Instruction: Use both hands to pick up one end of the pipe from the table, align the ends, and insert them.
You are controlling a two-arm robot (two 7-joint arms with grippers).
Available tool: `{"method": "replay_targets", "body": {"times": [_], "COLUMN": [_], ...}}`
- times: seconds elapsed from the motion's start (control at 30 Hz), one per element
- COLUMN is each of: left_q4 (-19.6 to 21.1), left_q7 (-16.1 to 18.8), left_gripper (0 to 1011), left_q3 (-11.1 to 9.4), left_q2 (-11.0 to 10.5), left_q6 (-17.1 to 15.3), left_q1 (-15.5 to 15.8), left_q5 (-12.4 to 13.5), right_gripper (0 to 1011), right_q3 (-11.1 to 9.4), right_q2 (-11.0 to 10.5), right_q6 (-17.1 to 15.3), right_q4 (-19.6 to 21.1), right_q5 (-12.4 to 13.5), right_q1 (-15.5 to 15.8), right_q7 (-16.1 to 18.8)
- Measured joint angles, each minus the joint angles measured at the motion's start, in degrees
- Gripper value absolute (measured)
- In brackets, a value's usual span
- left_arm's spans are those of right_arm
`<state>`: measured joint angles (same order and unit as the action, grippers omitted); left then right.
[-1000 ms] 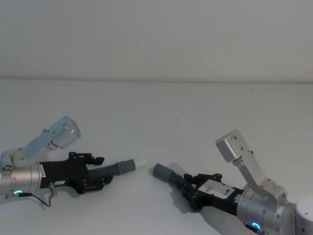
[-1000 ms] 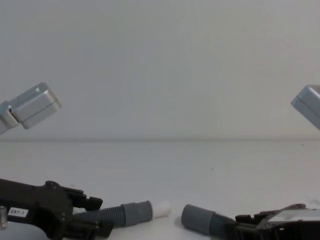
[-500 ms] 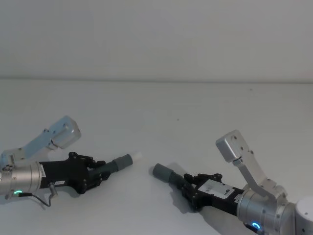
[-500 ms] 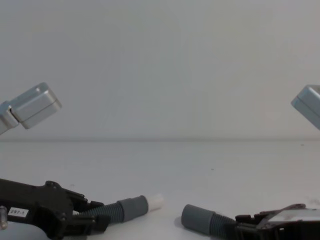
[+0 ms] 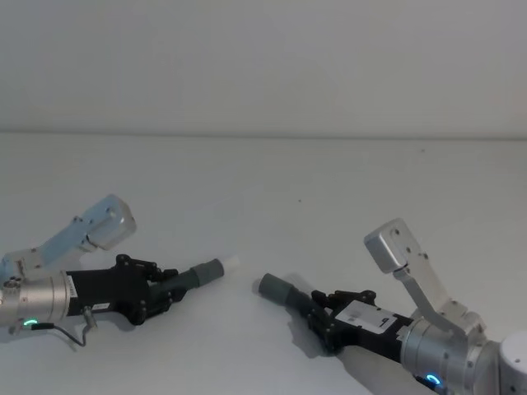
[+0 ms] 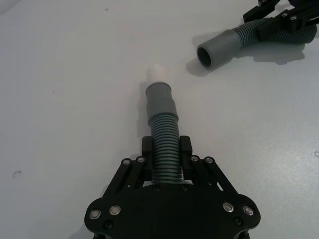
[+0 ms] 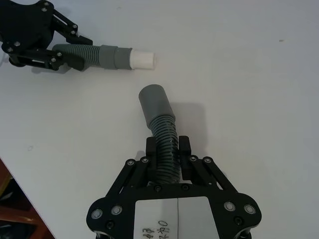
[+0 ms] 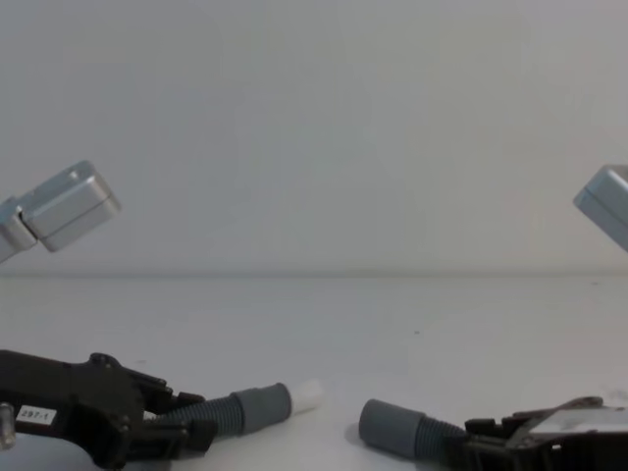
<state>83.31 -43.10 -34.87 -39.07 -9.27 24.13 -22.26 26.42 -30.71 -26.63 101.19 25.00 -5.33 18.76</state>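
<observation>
- Left claw (image 5: 167,285), near left: fingers clamped on the ribbed part of the pipe (image 6: 165,134), just behind the grey collar with the white tip (image 5: 232,262).
- Right claw (image 5: 316,310), near right: fingers clamped on the ribbed part behind the socket (image 5: 271,287).
- Tip and socket: close together, apart, not in line, at the near middle of the worktop (image 5: 329,189).

Now the white-tipped end (image 5: 216,269) in the left claw (image 5: 169,285) slightly higher, farther from socket cuff (image 5: 272,287).
</observation>
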Motion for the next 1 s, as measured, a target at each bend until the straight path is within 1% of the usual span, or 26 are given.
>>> {"method": "replay_targets", "body": {"times": [0.1,0.17,0.37,0.4,0.47,0.57,0.63,0.67,0.7,0.73,0.8,0.87,0.9,0.93,0.97,1.0], "left_q4": [0.04,0.09,0.39,0.47,0.56,0.78,0.83,0.86,0.91,0.93,0.96,0.97,0.97,0.97,0.95,0.92], "left_q7": [0.09,0.13,0.45,0.54,0.6,0.77,0.82,0.84,0.89,0.9,0.94,0.98,0.98,0.99,0.99,1.0], "left_gripper": [308,308,308,308,308,308,308,308,308,308,308,308,308,308,308,308], "left_q3": [0.0,0.06,0.6,0.77,0.93,1.39,1.58,1.66,1.83,1.91,2.09,2.38,2.38,2.54,2.6,2.67], "left_q2": [0.0,0.01,0.13,0.17,0.21,0.34,0.39,0.41,0.47,0.5,0.56,0.65,0.65,0.71,0.73,0.75], "left_q6": [1.09,1.85,5.43,6.64,7.69,10.76,11.99,12.6,14.04,14.48,15.97,18.89,18.89,20.23,21.15,21.83], "left_q1": [0.0,-0.01,-0.34,-0.46,-0.56,-0.87,-1.0,-1.06,-1.16,-1.2,-1.31,-1.45,-1.45,-1.53,-1.55,-1.57], "left_q5": [0.18,0.34,0.97,1.17,1.35,1.87,2.09,2.24,2.49,2.58,2.9,3.58,3.58,3.92,4.17,4.36], "right_gripper": [253,253,253,253,253,253,253,253,253,253,253,253,253,253,253,253], "right_q3": [-0.04,-0.13,-0.34,-0.42,-0.49,-0.62,-0.72,-0.77,-0.8,-0.84,-0.96,-1.0,-1.1,-1.14,-1.19,-1.21], "right_q2": [-0.24,-0.69,-1.68,-1.99,-2.31,-3.05,-3.51,-3.89,-4.09,-4.29,-4.99,-5.41,-5.94,-6.17,-6.66,-6.97], "right_q6": [0.63,1.67,4.16,4.89,5.81,7.39,8.44,9.43,9.89,10.35,11.7,12.77,13.71,14.14,15.28,15.75], "right_q4": [0.26,0.68,1.54,1.83,2.09,2.67,3.01,3.28,3.43,3.57,4.0,4.23,4.53,4.65,4.91,5.07], "right_q5": [-0.61,-1.52,-3.54,-4.14,-4.86,-6.18,-6.96,-7.76,-8.09,-8.45,-9.6,-10.49,-11.28,-11.65,-12.64,-13.09], "right_q1": [0.12,0.35,0.86,1.01,1.17,1.55,1.75,1.9,1.99,2.06,2.3,2.43,2.57,2.63,2.74,2.8], "right_q7": [-0.13,-0.39,-0.99,-1.12,-1.29,-1.53,-1.66,-1.83,-1.87,-1.91,-2.03,-2.14,-2.27,-2.3,-2.38,-2.41]}}
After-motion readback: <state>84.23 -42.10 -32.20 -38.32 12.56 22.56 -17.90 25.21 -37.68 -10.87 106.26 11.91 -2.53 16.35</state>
